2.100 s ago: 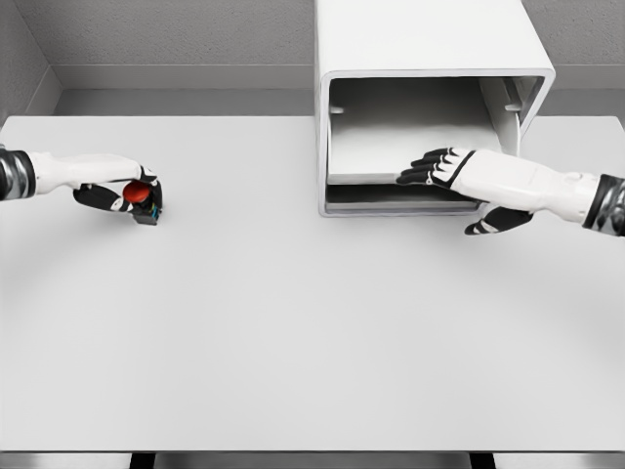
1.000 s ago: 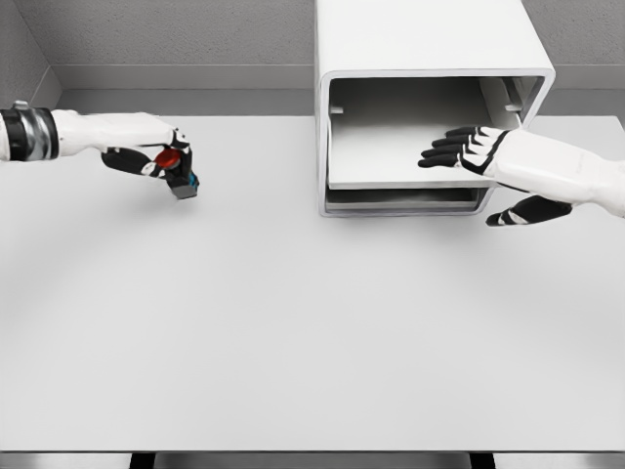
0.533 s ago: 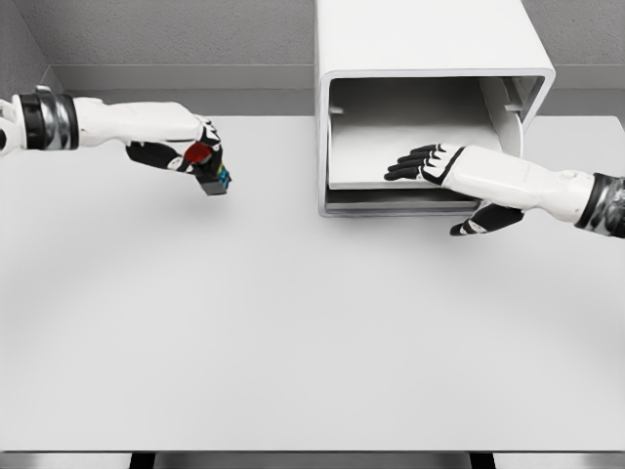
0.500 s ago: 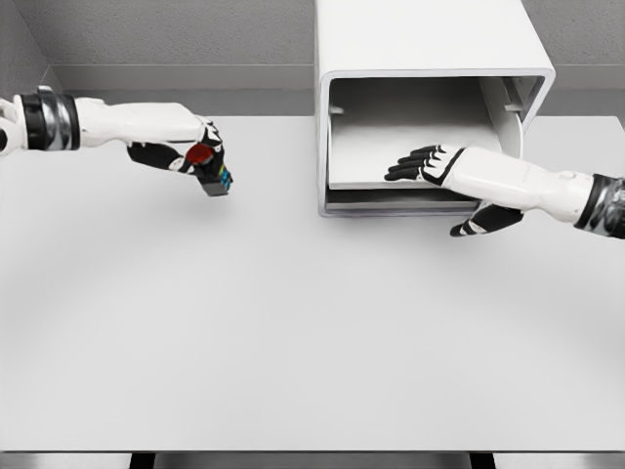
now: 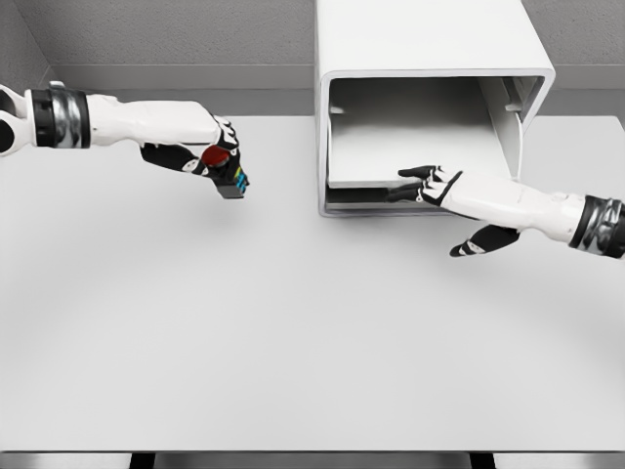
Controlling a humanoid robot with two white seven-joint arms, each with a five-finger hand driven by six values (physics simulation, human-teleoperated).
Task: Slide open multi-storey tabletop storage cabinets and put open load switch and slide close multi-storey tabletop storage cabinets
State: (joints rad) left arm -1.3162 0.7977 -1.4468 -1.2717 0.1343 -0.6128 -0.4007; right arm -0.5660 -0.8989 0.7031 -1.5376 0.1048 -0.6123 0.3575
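Note:
A white storage cabinet (image 5: 430, 44) stands at the back of the table, its front open and a white tray-like drawer (image 5: 391, 156) showing inside. My left hand (image 5: 217, 159) is held above the table left of the cabinet, shut on the load switch (image 5: 228, 174), a small dark block with a red knob and coloured terminals. My right hand (image 5: 422, 183) lies at the drawer's front edge with its fingers (image 5: 408, 186) spread flat and its thumb (image 5: 479, 244) hanging below, holding nothing.
The white table (image 5: 293, 322) spreads wide in front of the cabinet. A grey wall (image 5: 176, 39) runs behind it. The table's front edge lies near the bottom of the view.
My left hand has carried the load switch to the right, toward the cabinet. My right hand has drawn down and slightly toward me, from over the drawer floor to its front edge.

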